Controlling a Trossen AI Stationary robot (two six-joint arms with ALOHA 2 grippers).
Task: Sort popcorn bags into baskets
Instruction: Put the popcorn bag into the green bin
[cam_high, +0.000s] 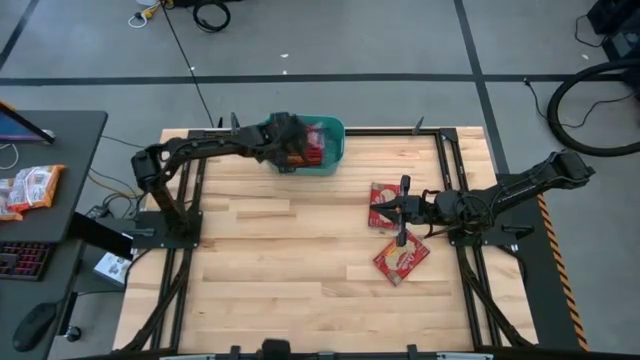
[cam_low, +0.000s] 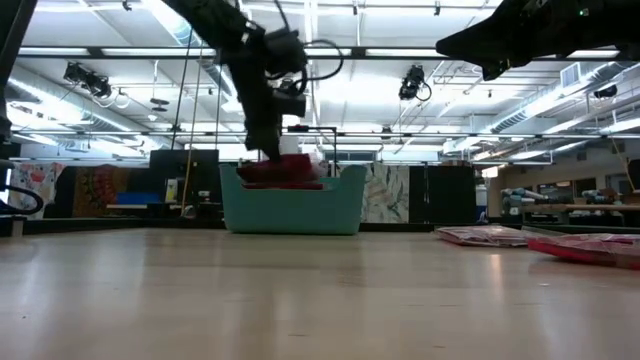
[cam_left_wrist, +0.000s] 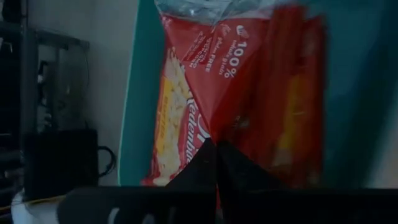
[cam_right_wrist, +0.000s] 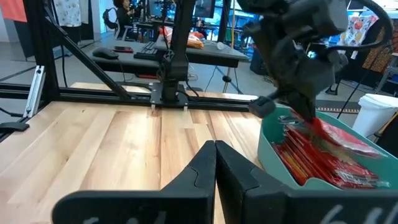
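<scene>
The teal basket stands at the table's far edge, left of the middle, with several red popcorn bags standing on edge inside it. My left gripper hangs over the basket, shut on one more red popcorn bag. Two other popcorn bags lie flat on the wood at the right. My right gripper hovers level above them, its fingers shut with nothing in them. My left gripper pinches the red bag by one end between its two fingers. The fingers slant down from the table's left side. The bag hangs below them at the basket's rim, its lower end among the bags inside.
Black frame rails run along the table's left, right and far edges. On the dark side desk to the left lie an orange-and-white packet and a keyboard. The table's middle and near half is bare wood.
</scene>
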